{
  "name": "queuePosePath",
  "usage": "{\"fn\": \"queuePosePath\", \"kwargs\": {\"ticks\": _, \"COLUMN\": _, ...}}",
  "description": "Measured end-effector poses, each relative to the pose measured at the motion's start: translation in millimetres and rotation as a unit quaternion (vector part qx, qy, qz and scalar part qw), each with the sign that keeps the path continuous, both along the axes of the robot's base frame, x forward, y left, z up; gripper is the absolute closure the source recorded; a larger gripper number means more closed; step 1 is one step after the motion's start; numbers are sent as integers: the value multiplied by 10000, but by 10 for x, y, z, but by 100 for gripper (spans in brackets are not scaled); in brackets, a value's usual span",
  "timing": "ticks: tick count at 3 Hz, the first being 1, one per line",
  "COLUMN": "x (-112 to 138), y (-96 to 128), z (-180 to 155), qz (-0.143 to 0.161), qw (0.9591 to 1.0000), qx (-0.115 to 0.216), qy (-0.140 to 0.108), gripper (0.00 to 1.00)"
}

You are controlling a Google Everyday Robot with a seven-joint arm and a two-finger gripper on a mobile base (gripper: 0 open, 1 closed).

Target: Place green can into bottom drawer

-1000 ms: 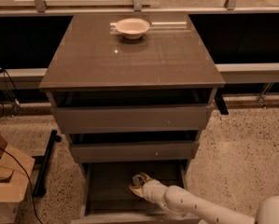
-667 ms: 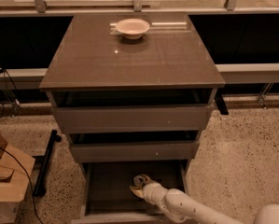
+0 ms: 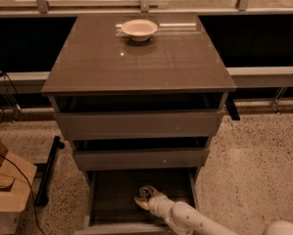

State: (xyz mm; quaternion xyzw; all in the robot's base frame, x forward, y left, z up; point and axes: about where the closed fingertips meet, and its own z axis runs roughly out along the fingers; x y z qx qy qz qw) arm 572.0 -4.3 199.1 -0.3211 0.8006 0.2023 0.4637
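Green can (image 3: 146,191) is inside the bottom drawer (image 3: 111,199), right of centre, silver top facing up, low over the floor. I can't tell whether it is sitting on the floor or just above it.

My gripper (image 3: 147,198) is down in the drawer right at the can, with the wrist coming in from the front-right. I can't tell whether it is clamped on the can or has let go.

Can and gripper sit a little lower in the drawer than a second ago. My forearm has shifted a little lower too. My read is that transport is done and I'm at the set-down/release step.

Next, as I judge it:
- confirm the can is seated upright on the floor
- back out low and toward the front. The middle drawer (image 3: 141,158) front hangs just above the back of this drawer, so lifting early risks a knock.
- a can on a flat floor may tip if I drag it on exit

The pale bowl (image 3: 139,29) on the cabinet top (image 3: 136,67) has not moved and plays no part.
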Motion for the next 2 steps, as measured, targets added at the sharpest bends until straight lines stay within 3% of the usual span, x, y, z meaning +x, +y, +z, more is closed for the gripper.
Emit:
{"fn": "queuePosePath", "kwargs": {"ticks": 1, "x": -2, "y": 13, "z": -3, "qz": 6, "qw": 10000, "qx": 6, "qy": 3, "gripper": 3}}
{"fn": "queuePosePath", "kwargs": {"ticks": 2, "x": -2, "y": 20, "z": -3, "qz": 9, "qw": 10000, "qx": 9, "qy": 4, "gripper": 0}}
